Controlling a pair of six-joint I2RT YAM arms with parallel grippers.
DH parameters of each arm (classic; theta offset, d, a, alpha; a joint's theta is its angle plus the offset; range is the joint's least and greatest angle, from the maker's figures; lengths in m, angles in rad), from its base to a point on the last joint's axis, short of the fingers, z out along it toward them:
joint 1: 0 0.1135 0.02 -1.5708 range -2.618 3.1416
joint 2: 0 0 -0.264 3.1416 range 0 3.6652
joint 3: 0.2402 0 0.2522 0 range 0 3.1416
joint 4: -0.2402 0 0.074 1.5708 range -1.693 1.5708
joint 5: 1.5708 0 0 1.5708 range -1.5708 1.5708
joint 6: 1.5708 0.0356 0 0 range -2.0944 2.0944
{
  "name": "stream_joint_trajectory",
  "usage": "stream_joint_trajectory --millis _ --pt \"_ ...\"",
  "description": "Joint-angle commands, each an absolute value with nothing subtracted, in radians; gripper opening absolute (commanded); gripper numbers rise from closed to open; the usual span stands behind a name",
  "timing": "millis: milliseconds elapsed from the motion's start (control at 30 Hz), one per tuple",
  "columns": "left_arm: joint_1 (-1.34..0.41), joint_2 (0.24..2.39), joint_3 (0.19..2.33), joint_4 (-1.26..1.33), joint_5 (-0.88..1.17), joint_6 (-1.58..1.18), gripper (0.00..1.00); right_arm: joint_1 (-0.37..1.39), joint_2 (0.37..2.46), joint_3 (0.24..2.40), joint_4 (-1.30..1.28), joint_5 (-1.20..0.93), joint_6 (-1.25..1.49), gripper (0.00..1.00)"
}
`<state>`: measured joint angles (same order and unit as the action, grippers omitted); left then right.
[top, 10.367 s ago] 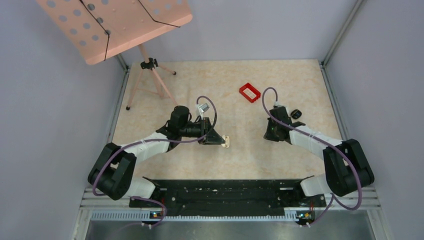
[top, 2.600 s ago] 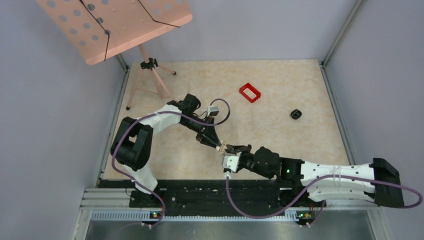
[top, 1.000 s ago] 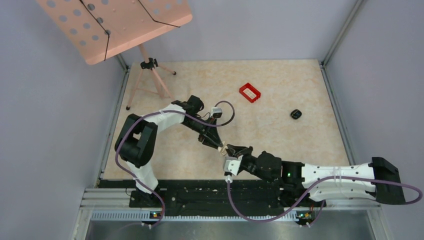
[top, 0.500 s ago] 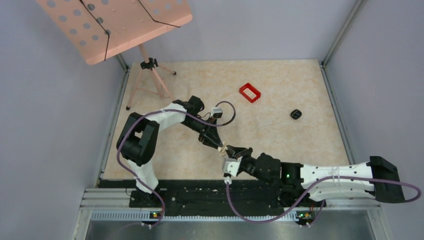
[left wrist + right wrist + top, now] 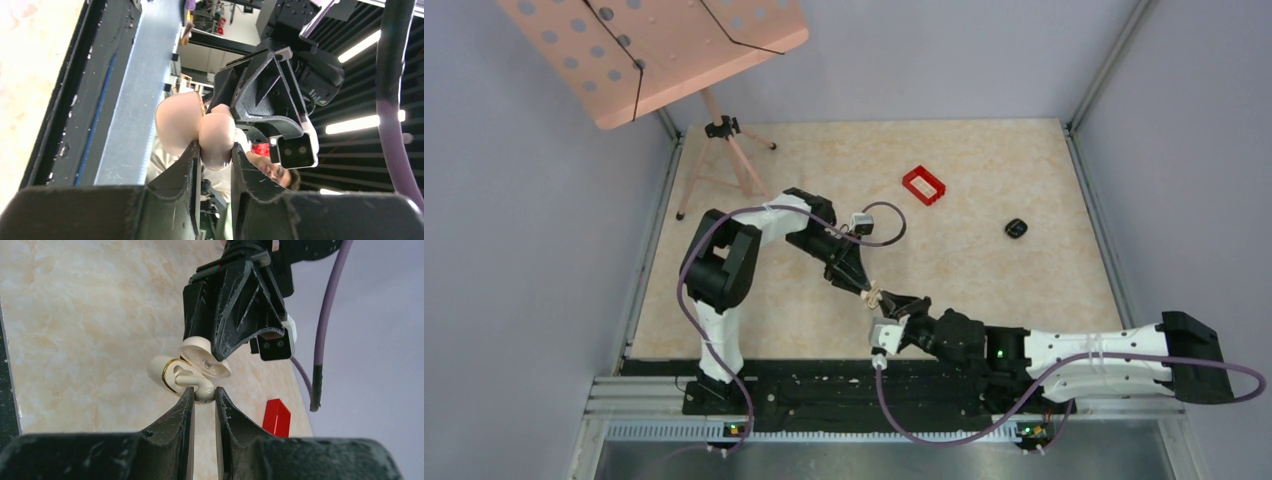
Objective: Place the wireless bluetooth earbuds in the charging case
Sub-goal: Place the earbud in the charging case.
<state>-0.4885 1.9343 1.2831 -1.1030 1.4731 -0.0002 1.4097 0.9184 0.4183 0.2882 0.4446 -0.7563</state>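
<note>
A pale cream charging case (image 5: 167,372) with a gold rim hangs open above the table, its lid (image 5: 202,356) swung up. My left gripper (image 5: 216,150) is shut on one rounded half of it (image 5: 218,134). My right gripper (image 5: 204,392) is shut on a cream earbud (image 5: 205,389), whose stem lies in the case's well. In the top view the left gripper (image 5: 867,289) and the right gripper (image 5: 887,300) meet tip to tip at the case (image 5: 874,296), near the table's front middle.
A small glossy black pebble-shaped box (image 5: 1016,228) lies at the right of the table. A red rectangular tray (image 5: 923,185) sits at the back middle. A pink music stand (image 5: 654,50) on a tripod (image 5: 724,150) fills the back left corner.
The left arm's elbow and upper links have swung right, toward the table's middle. Both grippers stay shut, meeting at the same spot with the case and earbud.
</note>
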Motion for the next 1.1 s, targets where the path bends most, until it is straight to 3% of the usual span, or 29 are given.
stream_joint_trajectory --millis 0,1067 --pt "-0.493 2.049 1.404 -1.587 1.648 0.531 0.00 1.446 0.910 0.412 0.323 0.436 -0.742 0.00" --pt "-0.487 1.958 1.353 -1.589 1.677 0.522 0.00 1.497 0.965 0.371 0.481 0.458 -0.853 0.00"
